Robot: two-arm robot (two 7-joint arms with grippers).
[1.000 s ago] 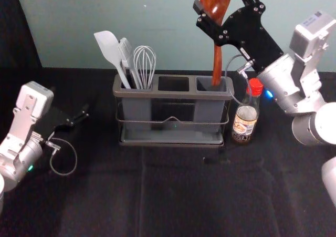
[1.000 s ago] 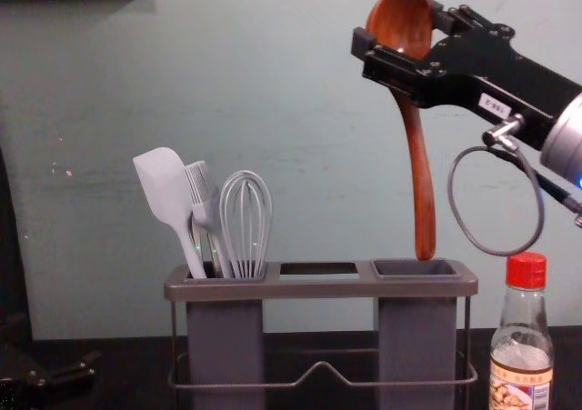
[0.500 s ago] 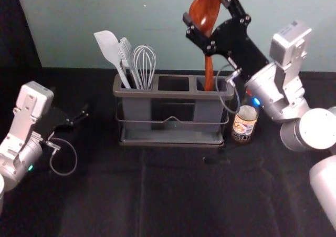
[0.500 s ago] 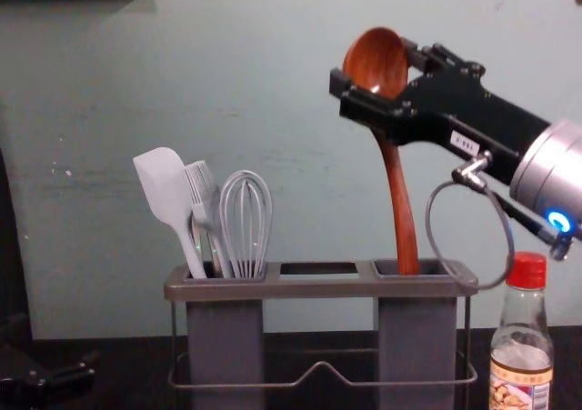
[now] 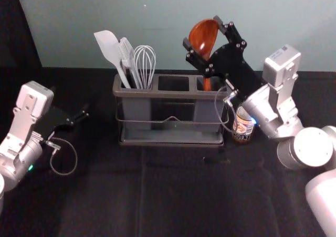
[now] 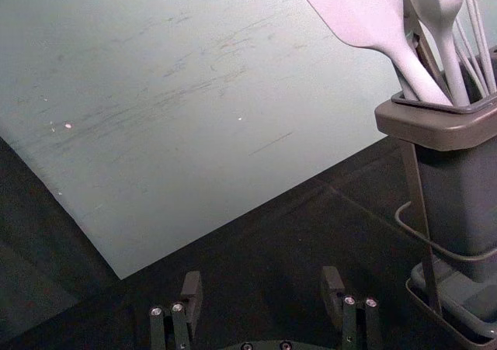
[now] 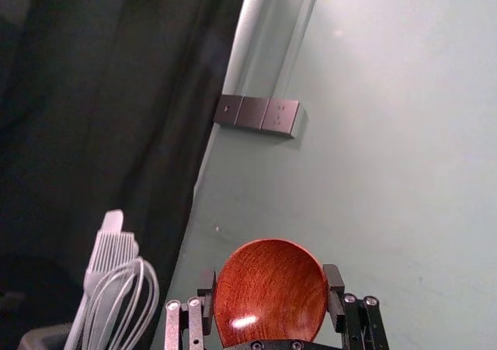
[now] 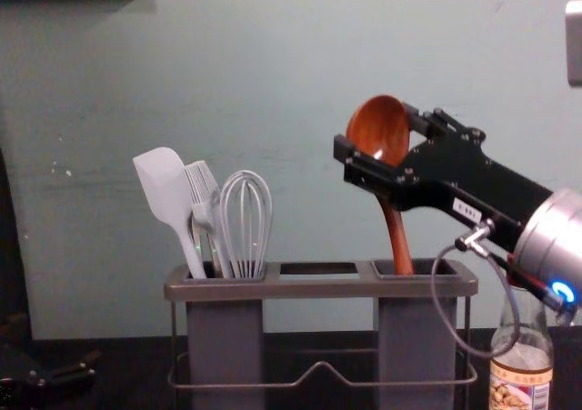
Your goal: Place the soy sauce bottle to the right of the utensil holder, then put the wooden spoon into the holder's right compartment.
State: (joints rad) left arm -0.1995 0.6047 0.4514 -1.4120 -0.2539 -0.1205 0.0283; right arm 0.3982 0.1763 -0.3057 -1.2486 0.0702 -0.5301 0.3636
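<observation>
My right gripper is shut on the bowl of the wooden spoon, above the holder's right compartment; the handle's lower part is down inside that compartment. In the right wrist view the gripper has a finger on each side of the spoon bowl. The grey utensil holder stands upright. Just right of it stands the soy sauce bottle, its cap hidden behind my right arm. My left gripper stays parked at the left; in its wrist view the gripper is open and empty.
A spatula, a brush and a whisk stand in the holder's left compartment, with the middle one empty. The wall rises close behind. Black cloth covers the table in front.
The right gripper has come down and a little left in the head view, lowering the spoon handle deeper into the right compartment. The left arm, holder and bottle have stayed put.
</observation>
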